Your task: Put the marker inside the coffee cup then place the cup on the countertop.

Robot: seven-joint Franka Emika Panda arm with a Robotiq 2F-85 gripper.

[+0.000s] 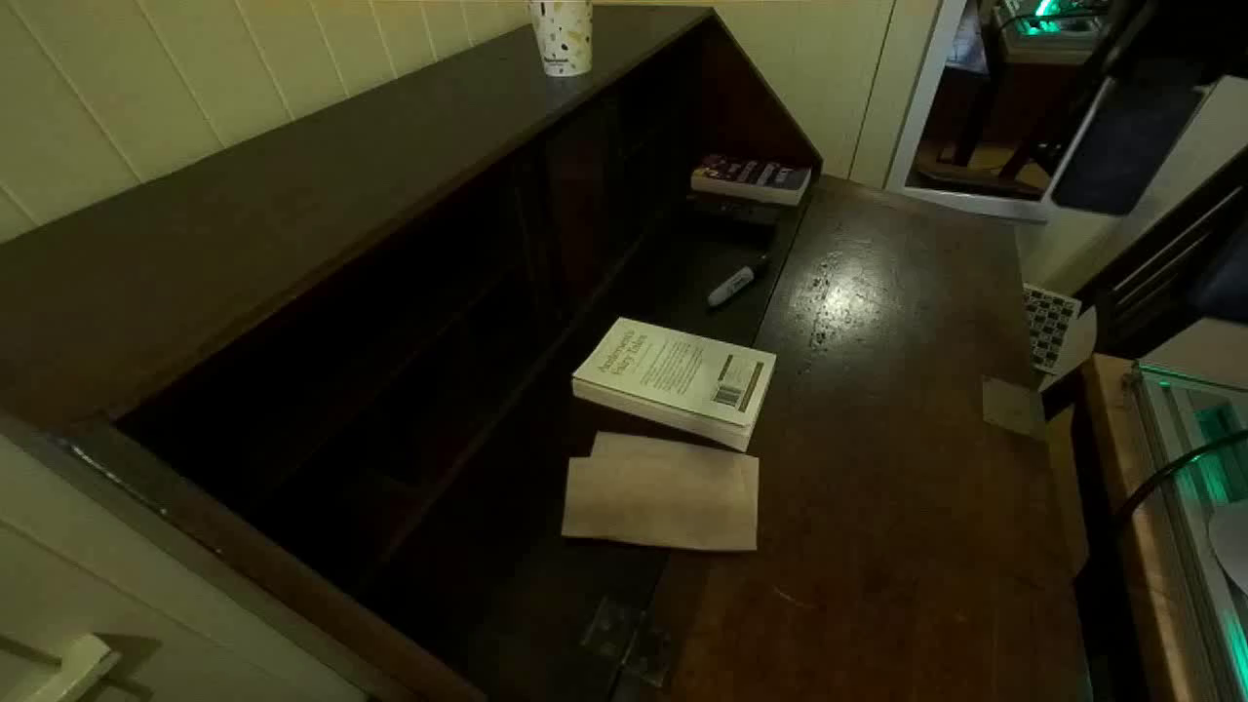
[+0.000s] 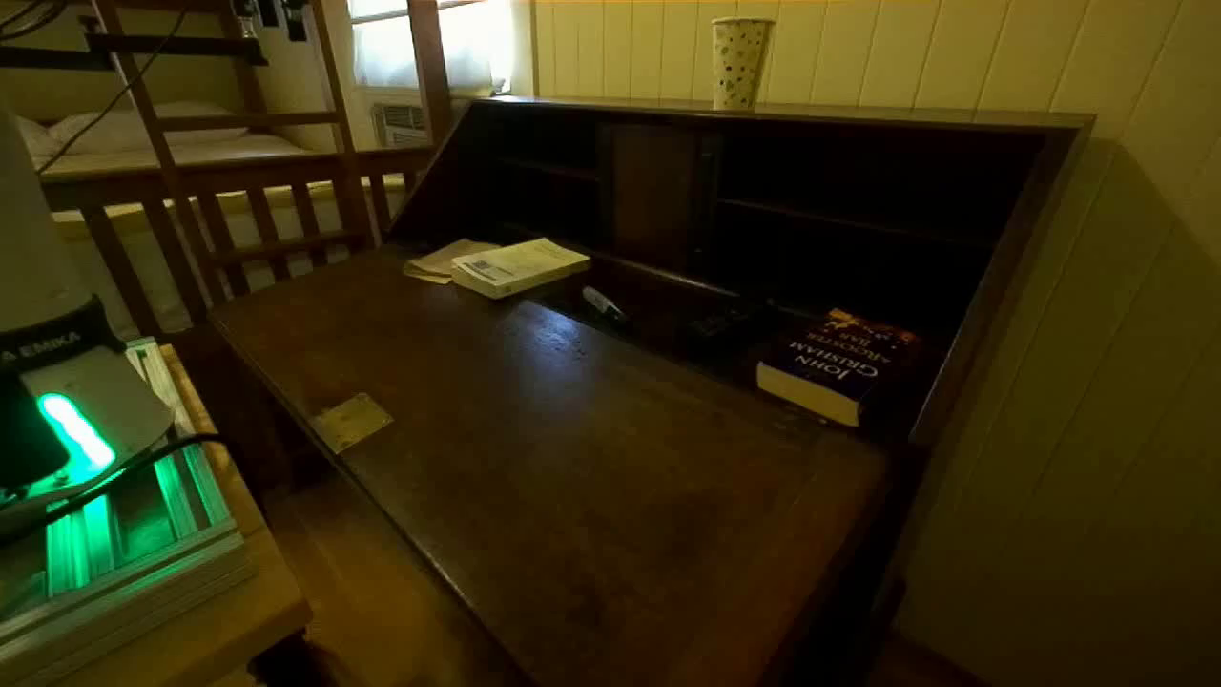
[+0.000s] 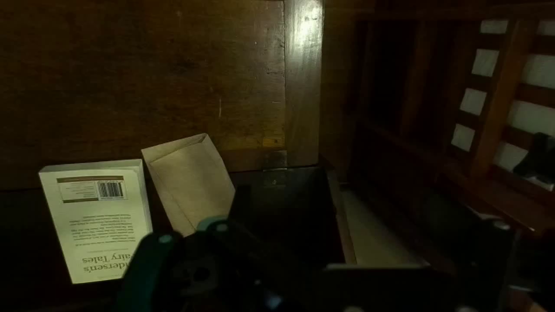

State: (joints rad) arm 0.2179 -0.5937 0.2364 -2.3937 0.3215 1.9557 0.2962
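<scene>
Farthest left, in an exterior view, the robot arm (image 2: 43, 239) stands just off the front edge of the table (image 2: 591, 477), presumably so that it can lean over everything laid out. Its jaws, seen in the wrist view, are spread wide with nothing caught between them, so I'd say the picking up is yet to come. Next along, a brown envelope (image 2: 441, 262) lies flat toward the table's back left, just beside a pale book (image 2: 520, 267) resting back cover up; both look merely set aside. Then comes the marker (image 2: 604, 305), on its side toward the table's back edge, near the pale book but not touching it. Lying loose like that, it should let the jaws come down across its barrel. Farther right and higher up, the cup (image 2: 741, 65) stands wide end uppermost near the front edge of the raised shelf (image 1: 322, 195); upright, it seems ready to take the marker, then come down to the table. Last, a thick dark book (image 2: 825, 367) sits at the table's back right corner, apart from the marker, so I doubt it will hinder anything.
</scene>
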